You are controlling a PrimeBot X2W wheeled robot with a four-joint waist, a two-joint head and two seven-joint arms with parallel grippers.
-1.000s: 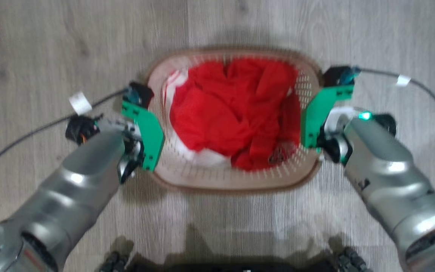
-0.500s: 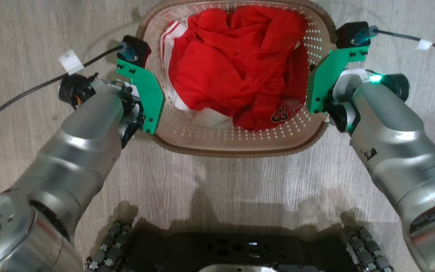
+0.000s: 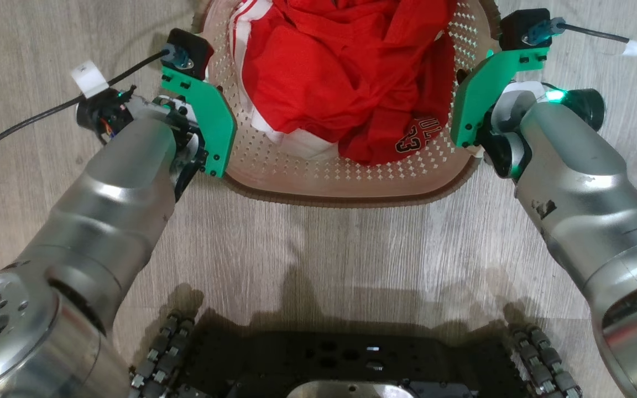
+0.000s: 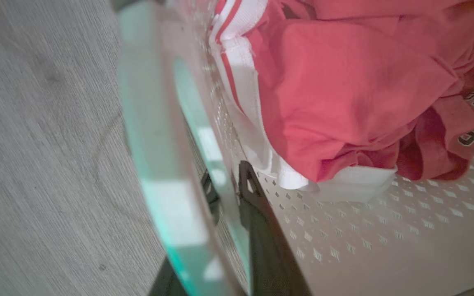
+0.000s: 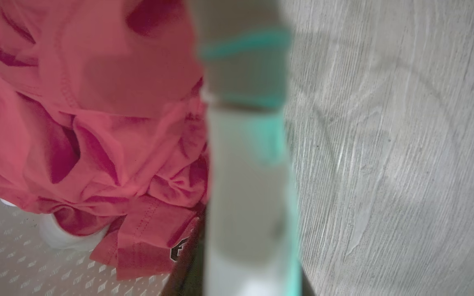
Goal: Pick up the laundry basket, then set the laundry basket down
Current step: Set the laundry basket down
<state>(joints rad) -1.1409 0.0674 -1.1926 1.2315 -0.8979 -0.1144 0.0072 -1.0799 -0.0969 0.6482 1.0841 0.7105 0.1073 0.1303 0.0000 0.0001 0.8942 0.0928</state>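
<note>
The basket [image 3: 346, 193] is held between the two claws, above the floor [image 3: 318, 249]; whether it is touching the floor cannot be told. The left claw [image 4: 226, 181] is closed narrowly on the basket's left side. One dark finger [image 4: 261, 238] is seen inside the perforated wall and the other outside it, with the pale handle [image 4: 159, 164] caught between them. The right claw [image 5: 241, 275] is set on the opposite handle [image 5: 245, 185], which rises blurred straight up from it. Dark finger edges are glimpsed at either side of its foot, so a narrow grip on it is read. A crumpled red shirt [image 3: 340, 72] with white trim is heaped in the basket, just inward of both claws. A green bracket [image 3: 208, 127] is carried above the left claw.
</note>
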